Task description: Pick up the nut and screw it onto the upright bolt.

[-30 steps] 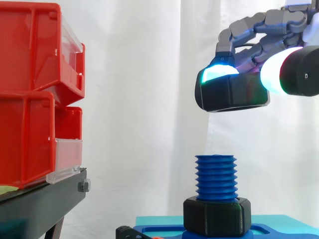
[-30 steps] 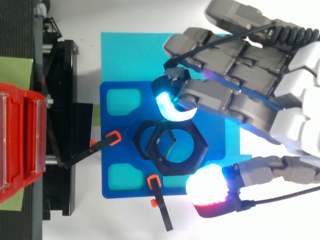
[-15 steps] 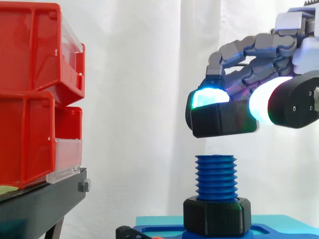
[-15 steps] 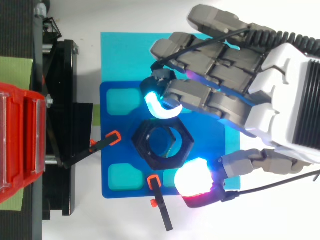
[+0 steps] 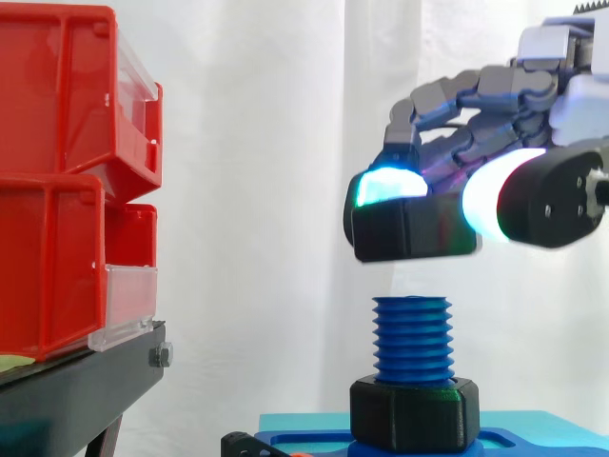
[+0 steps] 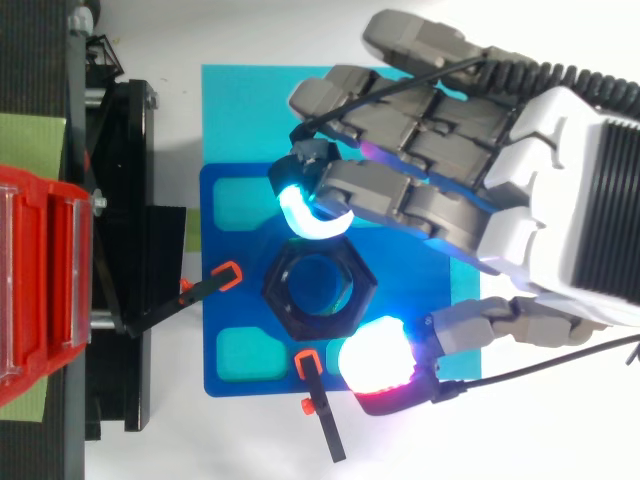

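A black hexagonal nut [image 5: 411,231] hangs in the air, pinched between the glowing fingertip and thumb of my hand [image 5: 514,143]. It floats a short way above the blue threaded bolt [image 5: 411,340], which stands upright on a blue base [image 6: 235,300]. A second black nut [image 5: 413,411] sits at the foot of the bolt. From above, the held nut [image 6: 318,290] lines up almost over the bolt, with the hand [image 6: 480,190] curled round it from the right.
Red bins [image 5: 67,181] rest on a black stand [image 5: 86,386] to the left. Two black clamps with orange tips [image 6: 315,400] hold the blue base on a cyan mat [image 6: 250,110]. A white curtain hangs behind.
The hand has carried the nut leftwards and a little lower, from right of the bolt to nearly above it.
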